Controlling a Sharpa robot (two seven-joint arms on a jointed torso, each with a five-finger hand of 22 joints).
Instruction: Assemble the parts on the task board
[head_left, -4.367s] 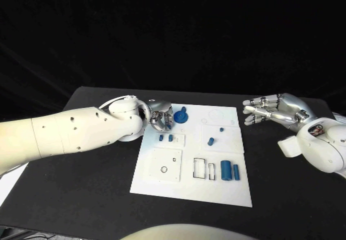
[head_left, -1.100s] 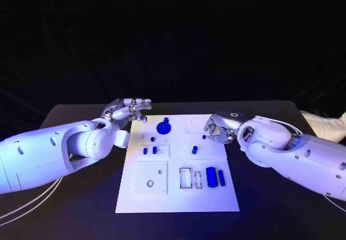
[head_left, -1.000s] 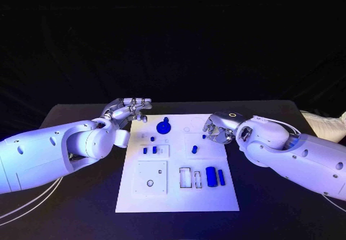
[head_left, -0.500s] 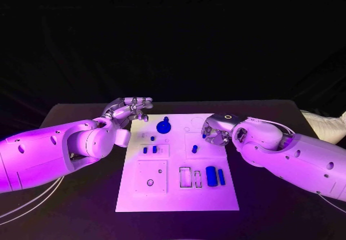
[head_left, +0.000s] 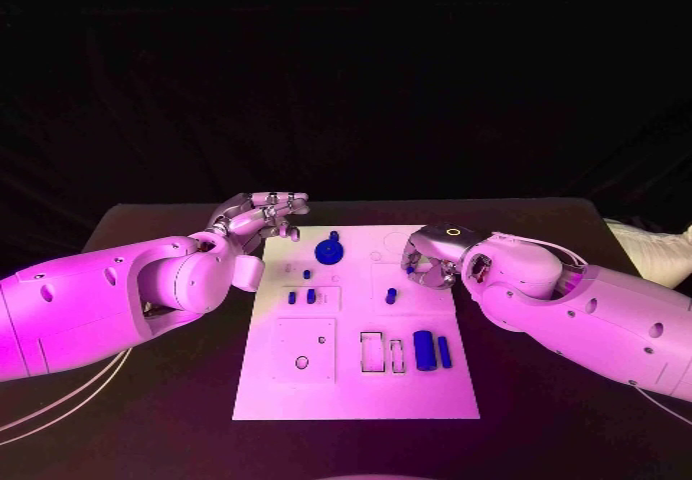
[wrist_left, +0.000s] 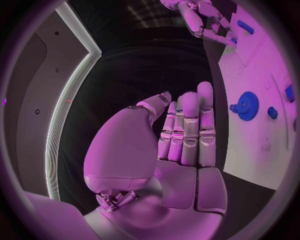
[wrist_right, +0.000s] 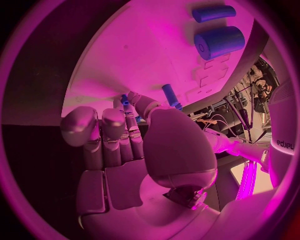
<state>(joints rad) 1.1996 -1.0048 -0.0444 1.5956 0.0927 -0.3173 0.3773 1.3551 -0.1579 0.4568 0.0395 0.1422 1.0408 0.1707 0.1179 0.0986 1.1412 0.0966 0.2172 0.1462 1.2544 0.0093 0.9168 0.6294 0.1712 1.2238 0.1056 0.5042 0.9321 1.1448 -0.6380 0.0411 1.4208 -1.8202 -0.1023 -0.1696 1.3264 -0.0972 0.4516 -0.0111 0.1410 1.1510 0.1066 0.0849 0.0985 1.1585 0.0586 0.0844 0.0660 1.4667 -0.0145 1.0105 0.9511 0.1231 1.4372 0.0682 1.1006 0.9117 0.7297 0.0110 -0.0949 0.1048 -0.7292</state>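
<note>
Right hand (head_left: 430, 266), fingers curled and nearly closed, hovers by the blue peg (head_left: 391, 295); a clumsy reach could topple it.

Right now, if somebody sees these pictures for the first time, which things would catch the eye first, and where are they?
First the white task board in the middle of the black table, with a blue gear near its far edge and two blue cylinders lying near its right side. Next the two big arms: the right hand hangs low over the board's far right part, beside a small blue peg, while the left hand hovers open, off the board's far left corner.
</note>
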